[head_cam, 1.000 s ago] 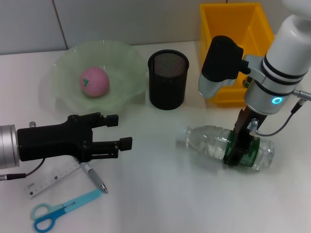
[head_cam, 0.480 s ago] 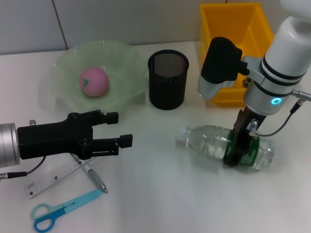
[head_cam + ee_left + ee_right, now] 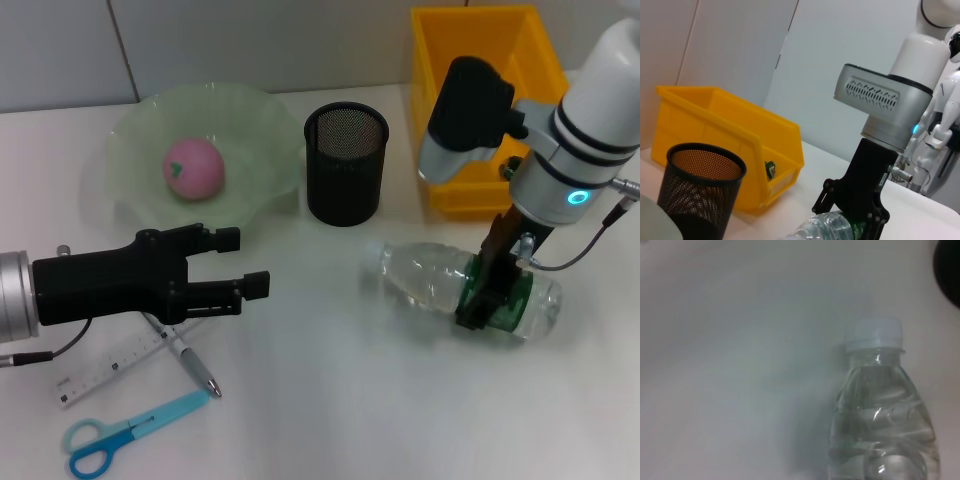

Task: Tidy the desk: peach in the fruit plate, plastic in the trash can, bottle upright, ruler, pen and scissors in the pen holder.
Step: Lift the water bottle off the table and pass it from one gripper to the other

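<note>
- My left gripper (image 3: 245,262) hangs low over the near-left of the desk (image 3: 330,400), fingers spread apart with nothing between them, pointing toward the middle.
- Just under and beside that arm lie the ruler (image 3: 110,368) and the pen (image 3: 193,362). The blue scissors (image 3: 130,432) sit nearer the front edge, none of the three in the holder yet.
- The peach (image 3: 193,169) already rests in the green fruit plate (image 3: 262,122) at the far left.
- The black mesh pen holder (image 3: 345,165) stands upright just right of the plate, open at the top. The yellow trash can (image 3: 470,40) is behind and to its right.
- The bottle (image 3: 430,285) lies on its side in front of the trash can. Its long axis runs left to right, the cap pointing left toward the centre, the base to the right.
- My right gripper (image 3: 490,300) comes down from above and is clamped across the green label, near the base end. This arm has the bottle, so I judge the coming move is to swing the cap end up.
- The white surface left of the cap looks bare in the right wrist view, so there is room to tip it. The smooth top could let the base slide.
</note>
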Tool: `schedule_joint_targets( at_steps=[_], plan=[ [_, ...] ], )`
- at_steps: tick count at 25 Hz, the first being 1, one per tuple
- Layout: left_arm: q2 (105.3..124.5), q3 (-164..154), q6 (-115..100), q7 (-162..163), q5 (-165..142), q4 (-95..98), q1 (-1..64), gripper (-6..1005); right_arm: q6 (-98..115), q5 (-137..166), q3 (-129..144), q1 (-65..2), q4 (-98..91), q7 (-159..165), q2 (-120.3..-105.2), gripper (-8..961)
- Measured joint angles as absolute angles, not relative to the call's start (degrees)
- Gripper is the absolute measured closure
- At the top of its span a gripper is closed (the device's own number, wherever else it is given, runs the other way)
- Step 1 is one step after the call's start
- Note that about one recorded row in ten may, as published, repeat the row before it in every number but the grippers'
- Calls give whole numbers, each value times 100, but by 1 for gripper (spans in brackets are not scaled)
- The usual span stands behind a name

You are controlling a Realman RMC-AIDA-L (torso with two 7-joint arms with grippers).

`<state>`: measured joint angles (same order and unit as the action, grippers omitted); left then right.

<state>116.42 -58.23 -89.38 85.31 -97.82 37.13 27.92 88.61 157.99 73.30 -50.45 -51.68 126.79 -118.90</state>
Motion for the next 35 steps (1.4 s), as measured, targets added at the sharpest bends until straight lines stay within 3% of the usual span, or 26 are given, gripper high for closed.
schedule_joint_targets(
  at_steps=[9,18,24,35],
  plan=[
    [11671,-5535,-8952,8534,-9775,3665,2753,152,9106,15101,6915,-4679,-5867,12472,-11892,231],
    [11826,-5116,-8934,8494,-9770,3453,2730,152,9040,13629,6046,-3973,-6182,11628,-11900,230],
    [11841,-4940,-8921,8412,-9475,3011,2798,152,8707,12267,5696,-3371,-5716,10557,-11899,230],
    [11854,-4987,-8991,8345,-8782,2459,2808,152,8637,10999,5595,-3129,-4572,9133,-11907,229]
  ],
)
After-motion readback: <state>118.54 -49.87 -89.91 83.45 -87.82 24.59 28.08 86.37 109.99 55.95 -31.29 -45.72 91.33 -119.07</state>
